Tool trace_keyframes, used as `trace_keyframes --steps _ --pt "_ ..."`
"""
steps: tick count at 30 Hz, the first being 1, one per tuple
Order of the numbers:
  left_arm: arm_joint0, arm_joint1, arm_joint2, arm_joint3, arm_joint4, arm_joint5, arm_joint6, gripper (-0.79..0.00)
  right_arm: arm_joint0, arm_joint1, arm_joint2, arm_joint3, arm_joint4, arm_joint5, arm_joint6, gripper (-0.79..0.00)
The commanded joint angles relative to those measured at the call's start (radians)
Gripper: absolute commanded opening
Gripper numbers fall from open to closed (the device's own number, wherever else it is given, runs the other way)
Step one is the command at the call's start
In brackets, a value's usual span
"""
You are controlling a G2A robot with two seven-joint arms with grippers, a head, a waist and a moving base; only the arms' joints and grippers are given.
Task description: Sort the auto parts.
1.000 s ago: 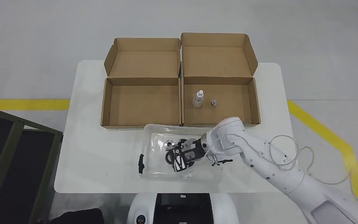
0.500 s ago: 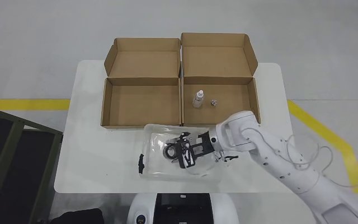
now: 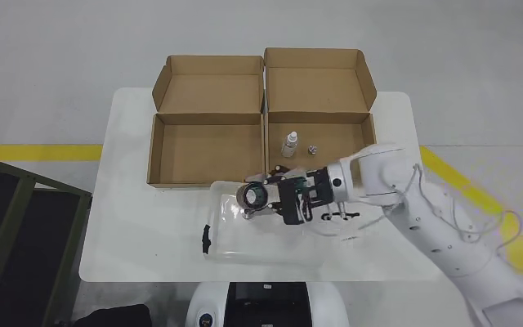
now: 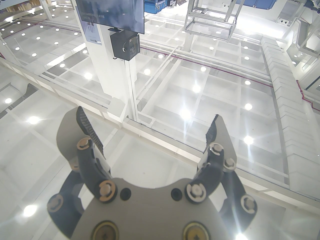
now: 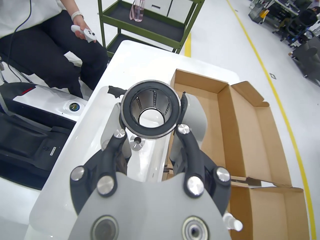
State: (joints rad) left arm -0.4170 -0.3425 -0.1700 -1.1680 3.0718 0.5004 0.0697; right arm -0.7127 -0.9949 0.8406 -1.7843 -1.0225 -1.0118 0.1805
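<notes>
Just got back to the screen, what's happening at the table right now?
The right gripper is shut on a metal bearing sleeve, holding it above the clear bin at the table's front, close to where the left box and right box meet. The right box holds a small bottle and a small metal part. The left gripper is open, pointed up at the ceiling, holding nothing.
</notes>
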Motion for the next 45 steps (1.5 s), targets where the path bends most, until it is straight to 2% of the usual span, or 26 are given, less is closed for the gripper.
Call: trace_keyframes --steps 1,10,25,35,45 --pt "0.0 0.0 0.0 0.0 0.0 0.0 0.0 0.0 -0.007 0.004 0.031 0.0 0.002 0.004 -0.025 -0.785" --pt "0.0 0.0 0.0 0.0 0.0 0.0 0.0 0.0 -0.036 0.014 0.14 0.036 0.028 0.004 -0.135 -0.785" --pt "0.0 0.0 0.0 0.0 0.0 0.0 0.0 0.0 -0.064 0.021 0.242 0.078 0.048 -0.001 -0.241 -0.785" --pt "0.0 0.0 0.0 0.0 0.0 0.0 0.0 0.0 -0.079 0.023 0.258 0.083 0.052 -0.001 -0.273 -0.785" --pt "0.0 0.0 0.0 0.0 0.0 0.0 0.0 0.0 -0.066 0.016 0.226 0.094 0.058 -0.001 -0.268 -0.785"
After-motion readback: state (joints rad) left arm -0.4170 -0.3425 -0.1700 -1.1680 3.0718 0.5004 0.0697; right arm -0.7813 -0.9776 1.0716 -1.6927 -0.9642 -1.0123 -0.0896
